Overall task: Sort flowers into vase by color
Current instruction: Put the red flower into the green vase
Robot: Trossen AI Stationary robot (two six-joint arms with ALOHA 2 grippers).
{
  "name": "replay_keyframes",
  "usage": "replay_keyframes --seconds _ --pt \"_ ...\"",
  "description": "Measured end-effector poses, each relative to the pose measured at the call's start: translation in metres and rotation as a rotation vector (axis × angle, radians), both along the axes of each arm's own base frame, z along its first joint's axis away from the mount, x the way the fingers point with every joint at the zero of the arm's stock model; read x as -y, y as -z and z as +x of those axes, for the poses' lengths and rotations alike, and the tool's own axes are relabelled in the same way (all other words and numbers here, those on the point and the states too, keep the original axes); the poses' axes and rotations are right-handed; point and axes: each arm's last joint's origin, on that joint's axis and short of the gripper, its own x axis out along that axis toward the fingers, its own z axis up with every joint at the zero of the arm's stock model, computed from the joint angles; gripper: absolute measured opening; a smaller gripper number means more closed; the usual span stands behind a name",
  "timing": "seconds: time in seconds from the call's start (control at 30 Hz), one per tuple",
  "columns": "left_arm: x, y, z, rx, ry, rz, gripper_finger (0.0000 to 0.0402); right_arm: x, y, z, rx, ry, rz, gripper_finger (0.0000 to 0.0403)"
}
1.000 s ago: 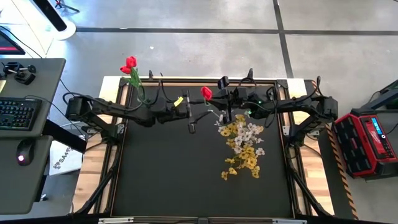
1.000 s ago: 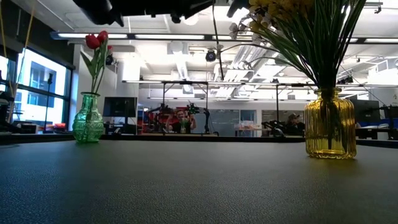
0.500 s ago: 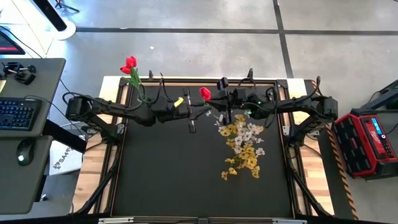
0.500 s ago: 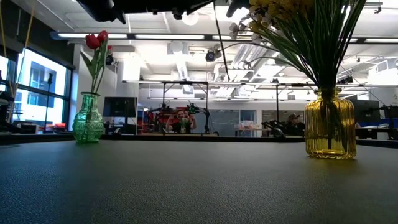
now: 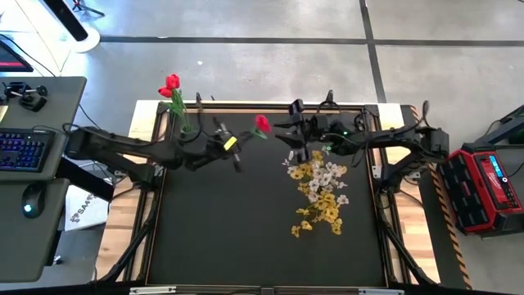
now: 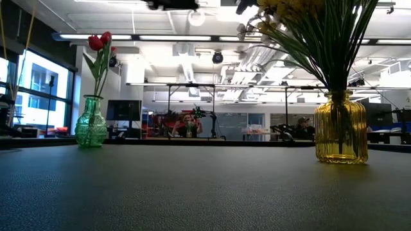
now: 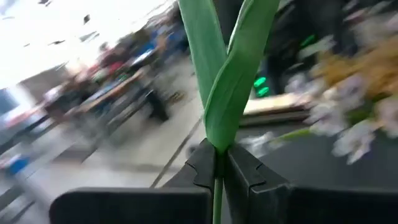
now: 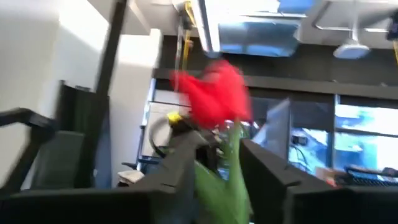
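The left gripper (image 5: 236, 157), clamped on a red tulip (image 5: 261, 124), has drawn leftward from the right gripper (image 5: 288, 137), now parted. The left wrist view shows the pinched stem.

overhead, table-level, two wrist views

No legible text showing anywhere. White sheet (image 5: 84, 206) lying under the left desk edge is carrying dark lettering, too small to make out. Red case (image 5: 490, 182) at table's right is bearing a white mark, unreadable. Screens and signs in the room behind are showing nothing readable.
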Motion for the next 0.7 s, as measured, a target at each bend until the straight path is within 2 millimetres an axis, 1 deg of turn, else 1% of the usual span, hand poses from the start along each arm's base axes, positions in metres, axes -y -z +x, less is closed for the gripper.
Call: replay_keyframes --seconds 0.07,0.13,0.27,0.4,0.5,0.6,0.7 --pt "0.003 -0.006 -0.015 -0.023 -0.102 -0.015 0.0002 -0.003 -0.008 -0.007 0.001 -0.039 -0.022 0.0143" --pt "0.004 -0.011 -0.033 -0.011 -0.209 -0.023 0.0001 -0.006 -0.018 -0.015 -0.008 -0.052 -0.030 0.0168" --pt "0.005 -0.013 -0.073 0.049 -0.383 -0.047 0.0001 -0.011 -0.038 -0.037 -0.049 -0.031 -0.056 0.0196" --pt "-0.002 -0.017 -0.113 0.130 -0.494 -0.128 0.0001 -0.020 -0.053 -0.059 -0.104 -0.017 -0.078 0.0199" --pt "-0.010 -0.021 -0.138 0.194 -0.580 -0.179 0.0001 -0.030 -0.057 -0.071 -0.164 -0.024 -0.087 0.0196" --pt "-0.018 -0.024 -0.156 0.233 -0.660 -0.195 0.0000 -0.043 -0.058 -0.081 -0.221 -0.054 -0.116 0.0192" --pt "-0.023 -0.024 -0.168 0.256 -0.711 -0.212 0.0000 -0.056 -0.059 -0.092 -0.271 -0.098 -0.118 0.0189"
